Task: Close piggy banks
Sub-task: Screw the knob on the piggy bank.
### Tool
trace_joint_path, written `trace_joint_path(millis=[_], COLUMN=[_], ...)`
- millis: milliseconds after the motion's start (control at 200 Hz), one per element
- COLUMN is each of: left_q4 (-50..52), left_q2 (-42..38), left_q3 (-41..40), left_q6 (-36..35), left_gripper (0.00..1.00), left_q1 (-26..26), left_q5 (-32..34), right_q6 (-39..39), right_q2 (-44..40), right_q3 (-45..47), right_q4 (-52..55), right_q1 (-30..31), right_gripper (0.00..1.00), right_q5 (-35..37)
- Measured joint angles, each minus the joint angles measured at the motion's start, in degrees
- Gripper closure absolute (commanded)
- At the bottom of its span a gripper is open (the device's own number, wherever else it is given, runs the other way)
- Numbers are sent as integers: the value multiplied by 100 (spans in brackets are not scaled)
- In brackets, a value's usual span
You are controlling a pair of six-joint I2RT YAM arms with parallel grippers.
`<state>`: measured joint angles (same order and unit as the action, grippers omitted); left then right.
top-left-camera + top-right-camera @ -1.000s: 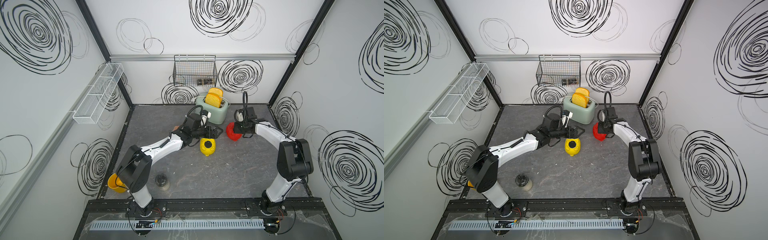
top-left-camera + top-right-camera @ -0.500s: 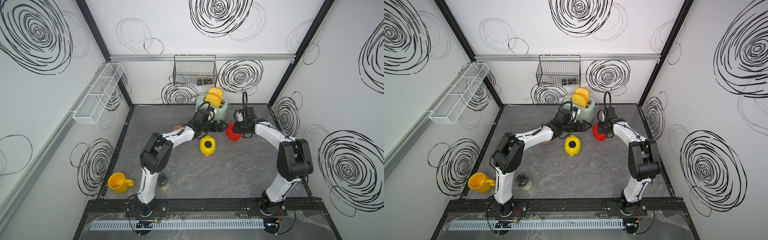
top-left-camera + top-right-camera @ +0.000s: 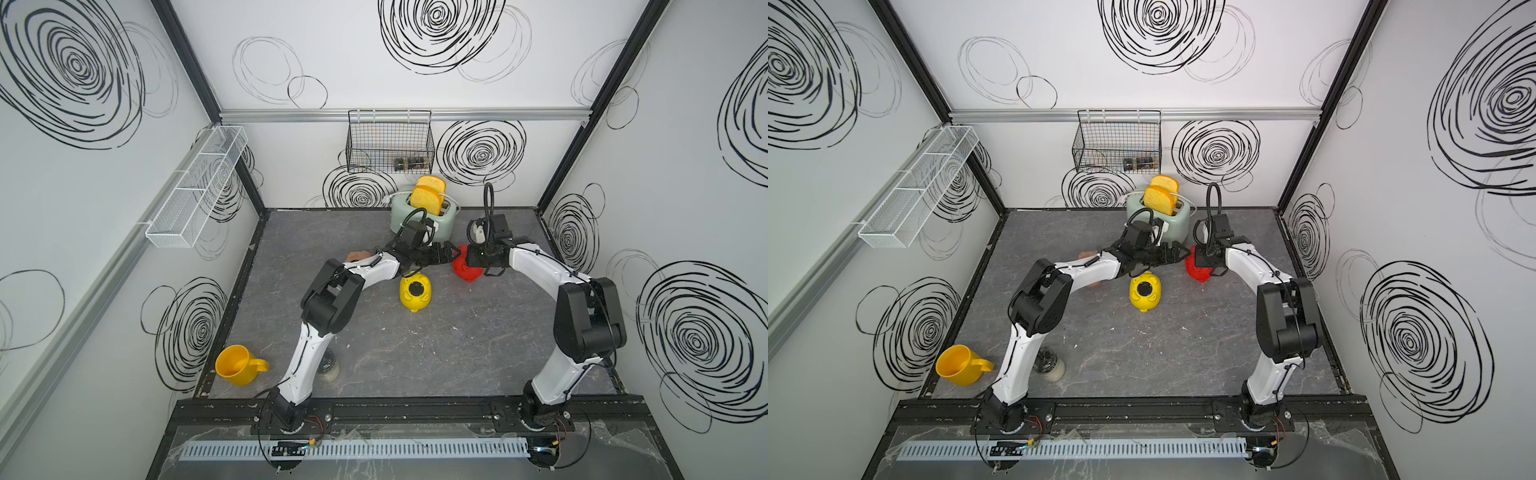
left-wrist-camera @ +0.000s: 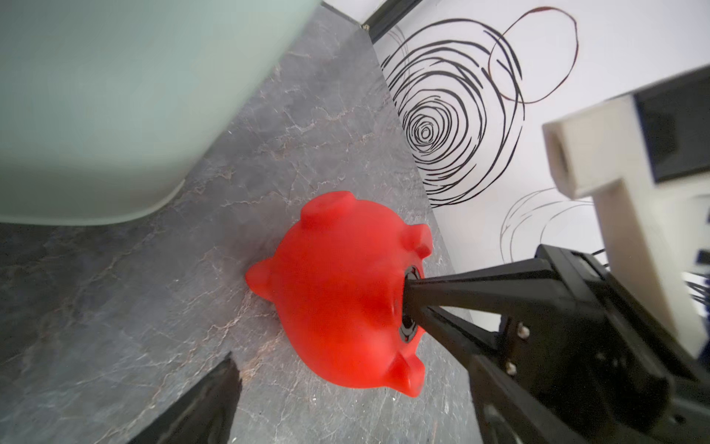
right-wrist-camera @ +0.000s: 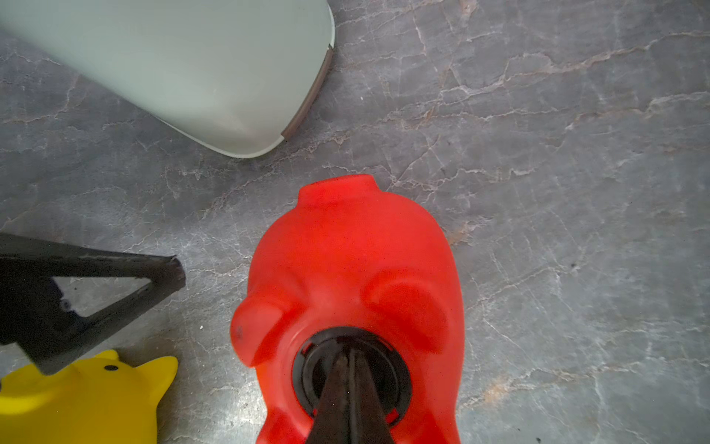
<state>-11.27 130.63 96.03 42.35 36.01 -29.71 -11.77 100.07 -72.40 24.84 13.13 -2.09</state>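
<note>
The red piggy bank (image 5: 353, 261) lies belly up on the grey surface (image 5: 538, 192), directly under the right hand (image 5: 347, 363). That hand is clenched, its two fingers pressed flat together, with the tips planted in the middle of the black round plug (image 5: 307, 369) that sits in the pig's belly hole. Whether the tips pinch a small tab there cannot be told. The step in hand looks like seating this plug. The next move likely calls for a firm press or twist straight down while the pig is kept from rolling. The left hand (image 3: 452, 254) is released, spread wide and holding nothing. One of its fingers (image 5: 169, 269) hovers just beside the red pig, apart from it. The yellow piggy bank (image 3: 414, 293) lies near that hand, below its wrist, with a black disc already filling its belly. The pink piggy bank (image 3: 358, 255) is mostly hidden behind the left forearm. A mint toaster (image 5: 192, 69) stands beyond both hands.
</note>
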Motion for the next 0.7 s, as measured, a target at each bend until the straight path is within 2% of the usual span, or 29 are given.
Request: trace_joint_path(millis=[700], left_q4=[-223], left_q2=[901], left_q3=[898], left_q6=[284], left_gripper=[4], left_q1=[72], left_q5=[-85], right_q6=[2], right_q2=[-7], right_q3=[9], right_q4=[22], right_q1=[103], right_gripper=[100], right_q5=[144])
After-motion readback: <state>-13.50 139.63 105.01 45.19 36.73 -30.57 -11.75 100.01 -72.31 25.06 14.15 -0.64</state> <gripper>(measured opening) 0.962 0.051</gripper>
